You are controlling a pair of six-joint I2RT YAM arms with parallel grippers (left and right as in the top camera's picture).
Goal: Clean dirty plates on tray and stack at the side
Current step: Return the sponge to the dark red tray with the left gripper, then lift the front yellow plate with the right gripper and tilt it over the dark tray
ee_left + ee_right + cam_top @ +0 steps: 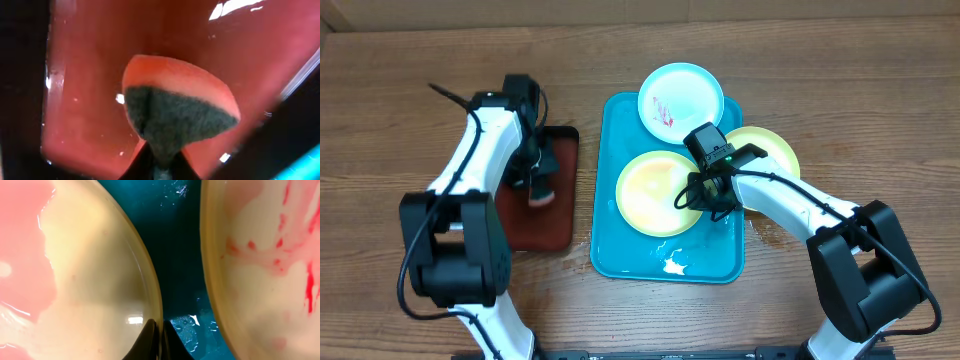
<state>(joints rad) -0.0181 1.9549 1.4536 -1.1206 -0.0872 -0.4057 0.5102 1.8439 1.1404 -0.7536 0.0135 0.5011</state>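
The turquoise tray lies mid-table. On it are an aqua-white plate with red smears at the far end, a yellow-green plate in the middle, and another yellow-green plate at the right, partly under my right arm. My right gripper is shut on the middle plate's right rim; the right wrist view shows the jaws pinching that rim, with a red-smeared plate beside it. My left gripper is shut on a sponge, orange with a dark scouring face.
A smaller dark red tray lies left of the turquoise tray, under the left gripper and sponge; it looks wet in the left wrist view. Water pools on the turquoise tray's near end. Bare wooden table surrounds both trays.
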